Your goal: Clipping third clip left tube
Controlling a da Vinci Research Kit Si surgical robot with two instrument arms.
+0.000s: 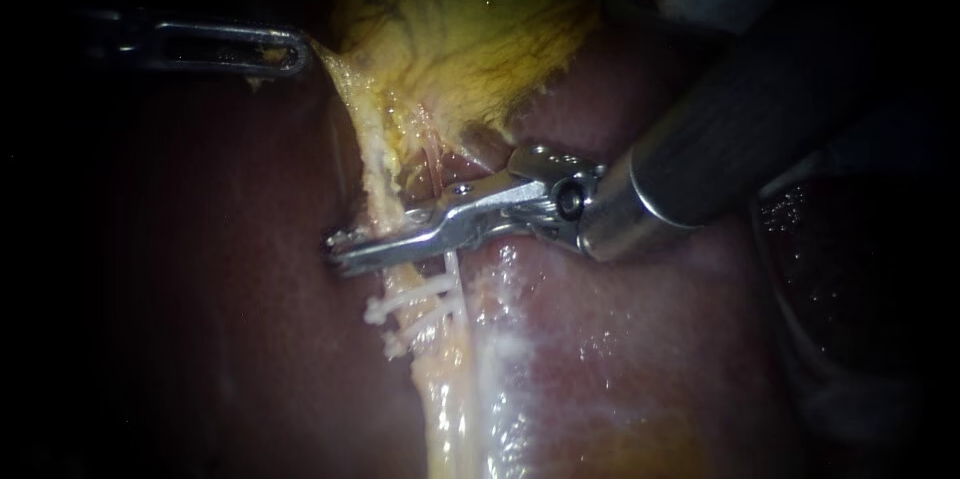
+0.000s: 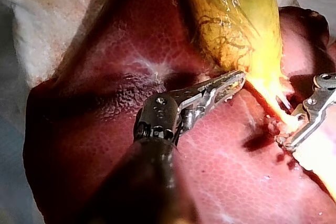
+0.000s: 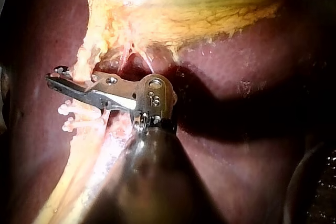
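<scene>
Endoscope view: my right instrument comes in from the upper right and lies across the pale tube that runs down from the gallbladder over the liver. Its jaws stand narrow, one on either side of the tube, both pressing on it, so they grip the tube just above two white clips that already sit across it, one below the other. The jaw tips reach just past the tube's far side. My left instrument enters from the left, well apart from the right one. Its jaws are closed on the gallbladder's lower edge, and a thin sheet of yellowish tissue stretches taut from them down toward the tube. The right wrist view shows the same narrow jaws crossing the tube beside the two clips.
</scene>
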